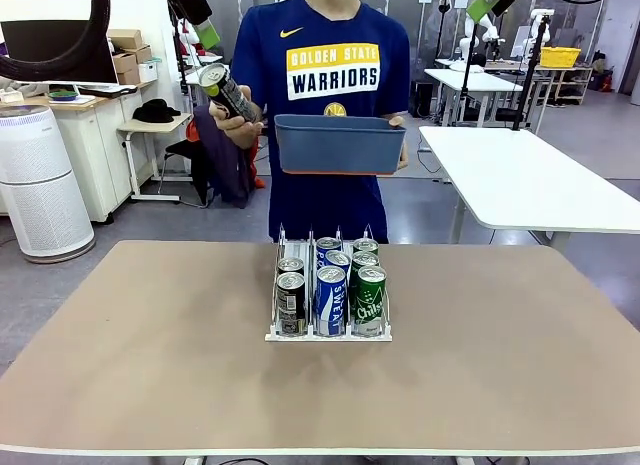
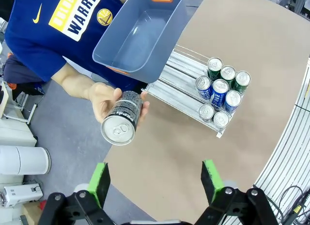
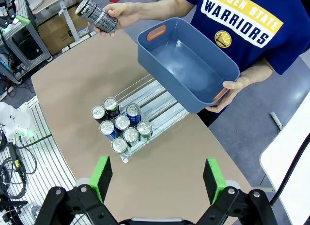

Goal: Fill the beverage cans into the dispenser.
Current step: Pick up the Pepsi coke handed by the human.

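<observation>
Beverage cans (image 1: pixel 330 290): standing eight strong at the near end of the dispenser (image 1: pixel 300 337) in the middle of the table (image 1: pixel 150 355), three green, three blue, two black. Judging the fill nearly done, pending one black can (image 2: pixel 125 113) lying in the person's hand (image 2: pixel 101 99) past the far edge. Noting the blue-grey bin (image 3: pixel 184 65) held aloft, carrying nothing. Hovering high with fingers spread wide on left gripper (image 2: pixel 155 179) and right gripper (image 3: pixel 157 176), pinching nothing.
</observation>
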Controlling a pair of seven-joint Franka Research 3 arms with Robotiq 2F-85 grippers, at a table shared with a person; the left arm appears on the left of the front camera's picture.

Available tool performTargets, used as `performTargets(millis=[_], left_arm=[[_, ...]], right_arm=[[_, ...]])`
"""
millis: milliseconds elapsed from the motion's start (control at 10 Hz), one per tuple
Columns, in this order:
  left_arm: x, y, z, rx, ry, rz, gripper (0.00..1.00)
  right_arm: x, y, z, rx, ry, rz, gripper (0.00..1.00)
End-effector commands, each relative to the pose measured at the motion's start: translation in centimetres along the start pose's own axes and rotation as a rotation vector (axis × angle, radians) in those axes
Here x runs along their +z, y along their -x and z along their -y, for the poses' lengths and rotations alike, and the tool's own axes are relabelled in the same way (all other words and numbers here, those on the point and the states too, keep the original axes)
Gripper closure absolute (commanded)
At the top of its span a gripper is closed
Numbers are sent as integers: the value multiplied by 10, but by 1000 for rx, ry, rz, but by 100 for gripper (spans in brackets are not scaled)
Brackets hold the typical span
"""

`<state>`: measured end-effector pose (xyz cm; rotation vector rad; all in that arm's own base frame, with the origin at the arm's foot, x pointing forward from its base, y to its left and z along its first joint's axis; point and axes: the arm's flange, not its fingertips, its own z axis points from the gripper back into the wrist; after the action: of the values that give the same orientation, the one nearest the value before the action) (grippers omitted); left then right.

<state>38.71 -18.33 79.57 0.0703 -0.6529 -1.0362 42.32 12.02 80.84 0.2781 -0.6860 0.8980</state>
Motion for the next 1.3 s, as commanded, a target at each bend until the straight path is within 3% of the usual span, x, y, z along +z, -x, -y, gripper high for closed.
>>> performTargets(millis=[0, 900, 1000, 1200], left_arm=[[0, 1, -1, -11, -7, -1, 0], [0, 0, 0, 0, 0, 0, 0], [-3, -2, 7, 19, 21, 43, 0], [-25, 14, -11, 9, 64, 108, 0]], right_arm=[[0, 1, -1, 1, -4, 1, 0], [0, 1, -1, 1, -4, 1, 0], [0, 1, -1, 1, -4, 1, 0], [0, 1, -1, 1, -4, 1, 0]])
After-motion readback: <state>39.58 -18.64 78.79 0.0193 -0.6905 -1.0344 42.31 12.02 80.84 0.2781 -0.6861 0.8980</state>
